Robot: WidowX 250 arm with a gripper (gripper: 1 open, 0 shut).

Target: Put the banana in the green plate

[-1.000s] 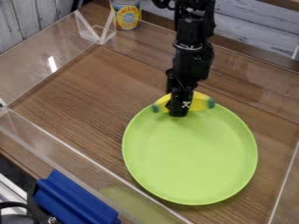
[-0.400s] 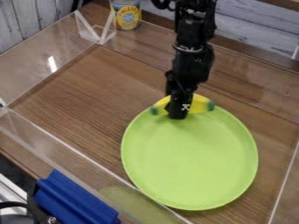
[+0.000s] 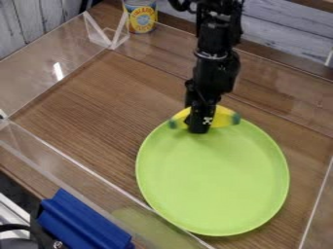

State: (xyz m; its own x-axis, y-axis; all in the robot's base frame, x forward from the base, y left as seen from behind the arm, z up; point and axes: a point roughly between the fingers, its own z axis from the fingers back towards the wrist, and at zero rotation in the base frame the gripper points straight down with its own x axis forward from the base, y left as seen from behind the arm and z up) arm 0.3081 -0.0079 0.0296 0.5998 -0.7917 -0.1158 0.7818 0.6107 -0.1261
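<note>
— Pincer [image 3: 201, 121]: pointing straight down, jaws set either side of the banana [image 3: 224, 117]; clamped or only straddling, cannot tell.

— Banana?

— Lying across the far rim of the green plate [image 3: 215, 185], only its middle hidden behind the pincer, yellow showing either side, one end poking out left. Plate toward the near right part of the wooden worktop [image 3: 104, 97].

— Handling?

— Probably light, stiff, smooth plastic, so likely slippery. Best taken across the thick middle, not the tapered ends

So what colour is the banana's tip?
Green, on the yellow banana under the gripper; only the camera view shows it.
</note>
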